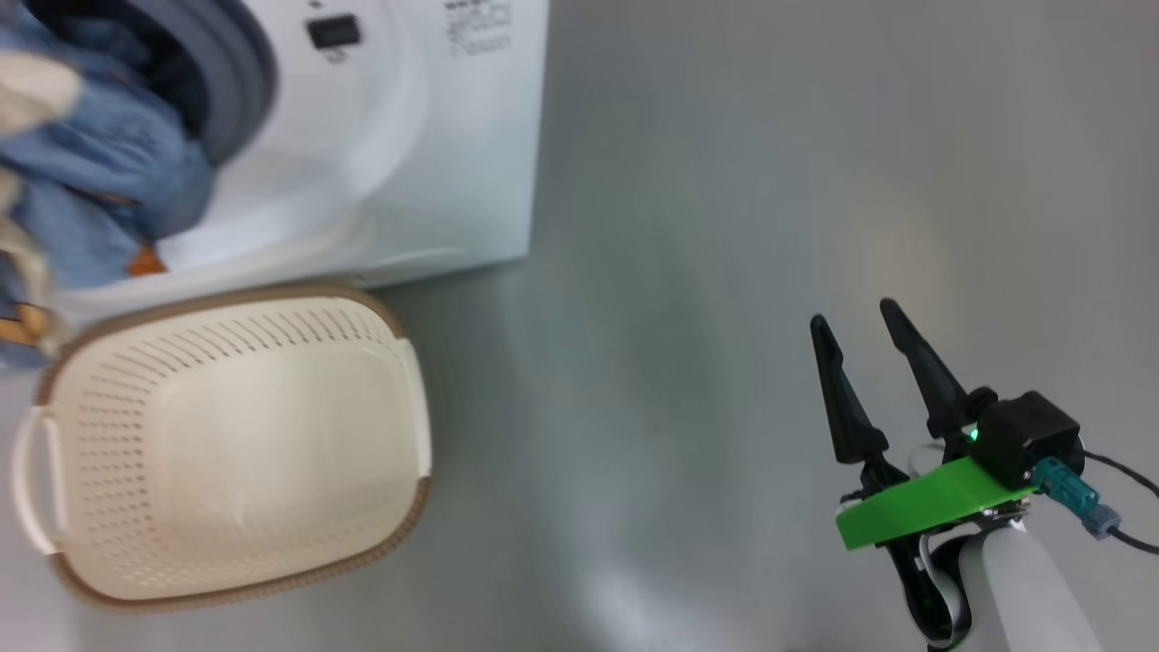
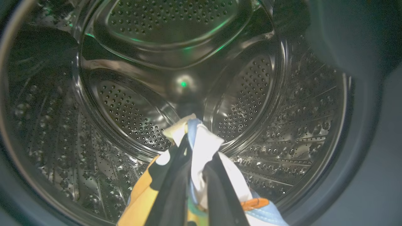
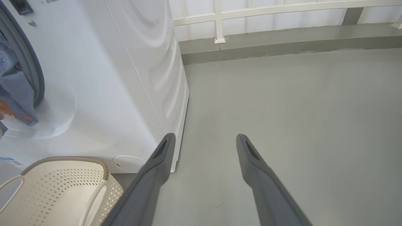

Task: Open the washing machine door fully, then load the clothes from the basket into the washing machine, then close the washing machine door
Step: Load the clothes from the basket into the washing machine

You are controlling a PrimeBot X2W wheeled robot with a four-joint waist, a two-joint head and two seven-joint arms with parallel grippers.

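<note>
Left wrist view: clothes (image 2: 205, 142) pinched in drum (image 2: 125, 103).
The left gripper (image 2: 198, 149) is pressed together on the clothes, judged soft, light, limp, best taken at a bunched fold, inside the washing machine (image 1: 435, 136); the right gripper (image 1: 854, 314) is spread.

One washing machine (image 1: 435, 163), with one steel drum (image 2: 132, 110) and one dark display panel (image 1: 333, 33). One basket (image 1: 100, 426), with two handles (image 1: 32, 480). One bunch of clothes (image 1: 100, 172); how many separate pieces are in it cannot be told. Two pairs of jaws, left and right, each with two dark fingers (image 3: 150, 179). One green bracket (image 1: 924, 503) on the right arm. One white railing (image 3: 282, 8). One grey floor (image 1: 724, 226).
</note>
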